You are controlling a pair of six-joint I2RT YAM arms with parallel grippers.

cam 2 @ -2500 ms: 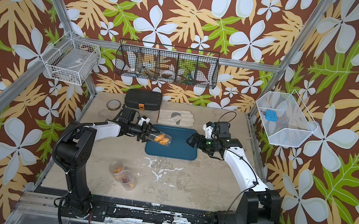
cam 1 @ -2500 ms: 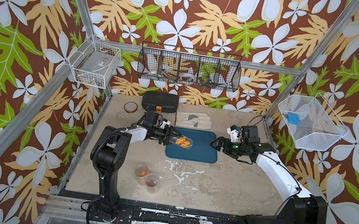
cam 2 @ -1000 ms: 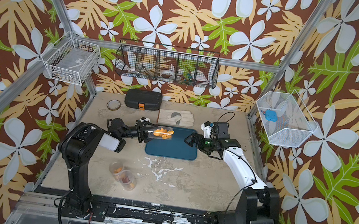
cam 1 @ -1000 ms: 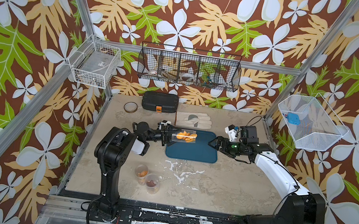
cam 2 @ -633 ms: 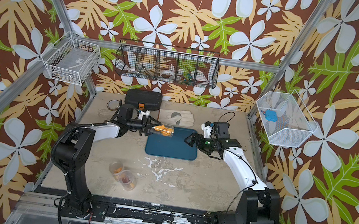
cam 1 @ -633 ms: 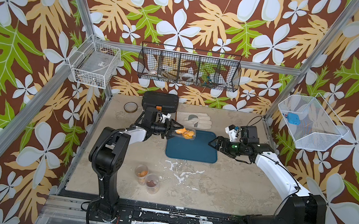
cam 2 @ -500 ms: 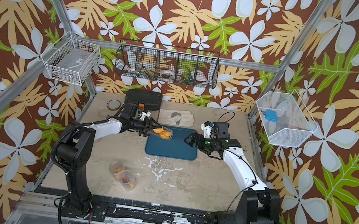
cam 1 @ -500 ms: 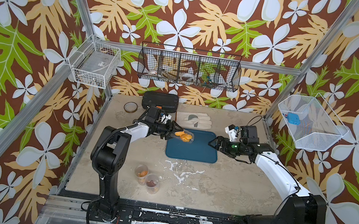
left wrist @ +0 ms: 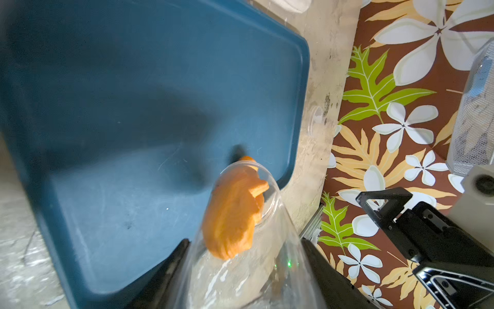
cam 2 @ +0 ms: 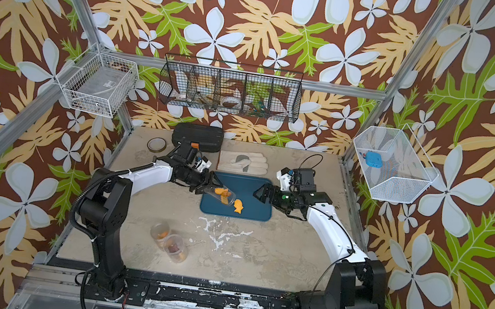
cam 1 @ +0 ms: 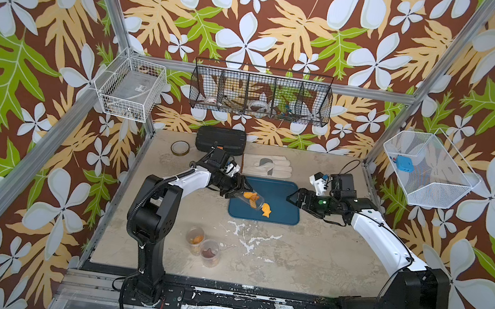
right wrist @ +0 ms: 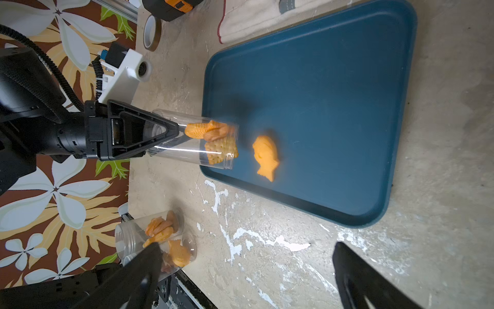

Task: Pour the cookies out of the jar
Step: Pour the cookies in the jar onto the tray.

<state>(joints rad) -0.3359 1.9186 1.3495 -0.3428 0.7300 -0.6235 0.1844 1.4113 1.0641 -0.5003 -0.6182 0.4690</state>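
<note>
Clear jar (right wrist: pixel 197 157), clamped by the left gripper (right wrist: pixel 179 136), slants mouth-first over the tray (right wrist: pixel 320 107); right gripper (right wrist: pixel 248 281) hangs spread, empty.

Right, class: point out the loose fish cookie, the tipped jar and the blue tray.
fish cookie (right wrist: pixel 266 156): right wrist view, middle of its body.
jar (right wrist: pixel 189 153): right wrist view, clear side wall.
tray (right wrist: pixel 334 120): right wrist view, bare floor.
</note>
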